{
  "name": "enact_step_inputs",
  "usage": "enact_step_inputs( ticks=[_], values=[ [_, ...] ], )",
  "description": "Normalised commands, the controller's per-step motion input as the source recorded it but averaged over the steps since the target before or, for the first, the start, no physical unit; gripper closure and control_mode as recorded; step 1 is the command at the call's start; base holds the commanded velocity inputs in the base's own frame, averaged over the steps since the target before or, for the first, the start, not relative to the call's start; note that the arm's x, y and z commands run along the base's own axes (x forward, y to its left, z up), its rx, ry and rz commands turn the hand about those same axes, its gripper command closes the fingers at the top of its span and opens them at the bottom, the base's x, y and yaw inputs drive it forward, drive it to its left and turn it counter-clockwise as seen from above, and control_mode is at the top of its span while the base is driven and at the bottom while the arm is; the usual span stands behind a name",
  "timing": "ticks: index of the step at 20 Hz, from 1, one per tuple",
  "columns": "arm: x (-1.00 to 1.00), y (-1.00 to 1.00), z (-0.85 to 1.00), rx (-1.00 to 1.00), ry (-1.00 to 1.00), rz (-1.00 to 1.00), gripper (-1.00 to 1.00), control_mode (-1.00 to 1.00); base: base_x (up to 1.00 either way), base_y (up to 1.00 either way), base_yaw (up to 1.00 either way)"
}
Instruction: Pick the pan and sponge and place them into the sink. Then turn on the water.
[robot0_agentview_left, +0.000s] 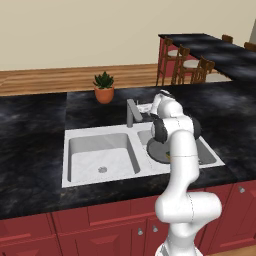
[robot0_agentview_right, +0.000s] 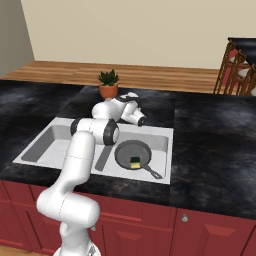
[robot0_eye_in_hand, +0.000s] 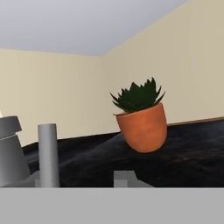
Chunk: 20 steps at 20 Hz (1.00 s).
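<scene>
Table (robot0_agentview_left: 30, 130) first: black marbled top over red cabinets (robot0_agentview_right: 210, 230), running right across both base views, with a wood floor (robot0_agentview_left: 50, 77) and cream wall (robot0_agentview_right: 125, 30) behind it. Over on the far right sits a second dark bar top (robot0_agentview_left: 210, 47) with wooden chairs (robot0_agentview_left: 182, 65) pushed up to it.

Sink (robot0_agentview_left: 67, 150) is set into the table, white, two basins. Left basin has nothing in it apart from its round drain (robot0_agentview_left: 102, 169). Right basin has the pan (robot0_agentview_right: 132, 152), dark and round, lying flat on the bottom with its handle (robot0_agentview_right: 152, 172) pointing toward the front edge. Sponge (robot0_agentview_right: 135, 162) is sitting inside the pan, near the front of it, green on top of yellow. So both are in the sink already.

Arm (robot0_agentview_left: 180, 165) comes up from the cabinets and bends over the sink, with the hand reaching back by the grey faucet (robot0_agentview_left: 131, 113) at the middle of the sink's rear edge. Pincer (robot0_agentview_right: 131, 96) is right by the faucet, but honestly I can't tell from these shots whether it's spread, pressed together or pinching something.

Little plant in an orange pot (robot0_agentview_left: 104, 93) stands on the table behind the sink; from the hand view it looks tilted, with the grey faucet parts (robot0_eye_in_hand: 48, 153) close up at the lower left.
</scene>
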Motion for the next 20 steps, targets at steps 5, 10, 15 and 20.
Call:
enact_step_inputs(
  ticks=[5,10,15,20],
  values=[
    [0.09,-0.21,-0.1,0.04,0.08,-0.02,1.0,-1.0,0.0,0.0,0.0],
    [0.11,-0.29,-0.07,0.05,0.11,-0.03,1.0,-1.0,0.0,0.0,0.0],
    [0.1,-0.34,-0.09,0.06,0.12,-0.03,1.0,-1.0,0.0,0.0,0.0],
    [0.09,-0.42,-0.06,0.04,0.13,-0.04,1.0,-1.0,0.0,0.0,0.0]
  ],
)
